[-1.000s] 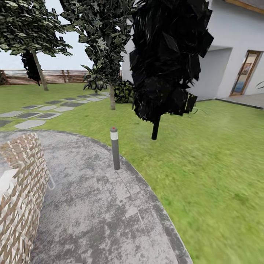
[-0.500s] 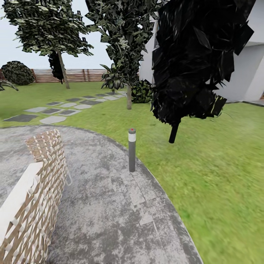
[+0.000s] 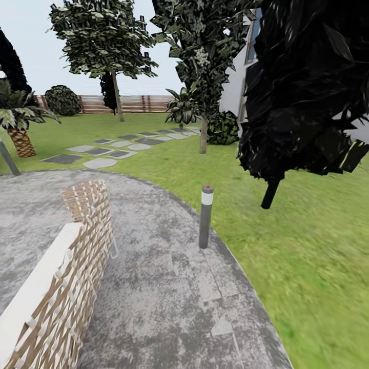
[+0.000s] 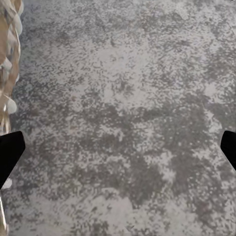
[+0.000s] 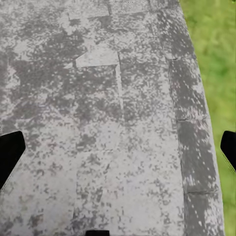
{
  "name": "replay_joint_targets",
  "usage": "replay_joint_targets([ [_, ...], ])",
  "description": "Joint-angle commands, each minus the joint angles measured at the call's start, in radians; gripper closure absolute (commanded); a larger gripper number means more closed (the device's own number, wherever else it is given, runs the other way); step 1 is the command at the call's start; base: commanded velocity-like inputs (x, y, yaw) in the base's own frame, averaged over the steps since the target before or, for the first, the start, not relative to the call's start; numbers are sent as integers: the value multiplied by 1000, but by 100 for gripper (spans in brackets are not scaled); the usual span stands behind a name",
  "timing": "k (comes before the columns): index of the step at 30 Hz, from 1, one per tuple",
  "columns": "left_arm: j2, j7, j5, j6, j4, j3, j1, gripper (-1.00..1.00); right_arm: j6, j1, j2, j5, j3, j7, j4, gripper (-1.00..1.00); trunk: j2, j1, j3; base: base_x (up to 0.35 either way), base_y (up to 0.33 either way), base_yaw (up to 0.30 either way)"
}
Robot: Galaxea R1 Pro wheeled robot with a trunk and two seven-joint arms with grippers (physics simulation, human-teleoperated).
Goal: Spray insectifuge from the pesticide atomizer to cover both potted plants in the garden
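The whole view has swung leftward over the last second: the lamp [image 3: 206, 216] at the patio [image 3: 154, 287] rim now sits further right in the head view, and a palm [image 3: 18, 123] and a round bush [image 3: 62, 100] have come into sight by the fence [image 3: 133, 103]. That is the camera turning, not the things moving. The robot looks to be scanning the garden, not yet handling anything.

The left gripper [image 4: 118, 142] hangs over bare patio, its dark fingertips [image 4: 10, 152] far apart at the frame's edges, nothing between them; a wicker seat [image 3: 72, 266] lies just off to one side of the jaws. The right gripper [image 5: 118, 147] is likewise spread wide and empty, over patio with lawn [image 5: 211, 54] beyond one jaw.

The atomizer and the potted plants are not in sight, so the search goes on; I judge the task barely begun.
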State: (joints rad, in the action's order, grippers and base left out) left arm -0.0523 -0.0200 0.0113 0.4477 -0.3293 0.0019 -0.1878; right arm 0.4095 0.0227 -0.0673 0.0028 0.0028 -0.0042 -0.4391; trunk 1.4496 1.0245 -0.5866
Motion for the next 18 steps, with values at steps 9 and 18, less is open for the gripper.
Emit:
replay_joint_targets([
  [9, 7, -3, -5, -1, -14, -6, -12, -100, 2, 10, 8, -1, 3, 0, -65, -100, 0, 1, -2, 167, -49, 76],
  [18, 0, 4, -7, -123, -33, -8, -303, -100, -59, 282, 121, 0, 3, -2, -303, -100, 0, 1, -2, 3, -1, 1],
])
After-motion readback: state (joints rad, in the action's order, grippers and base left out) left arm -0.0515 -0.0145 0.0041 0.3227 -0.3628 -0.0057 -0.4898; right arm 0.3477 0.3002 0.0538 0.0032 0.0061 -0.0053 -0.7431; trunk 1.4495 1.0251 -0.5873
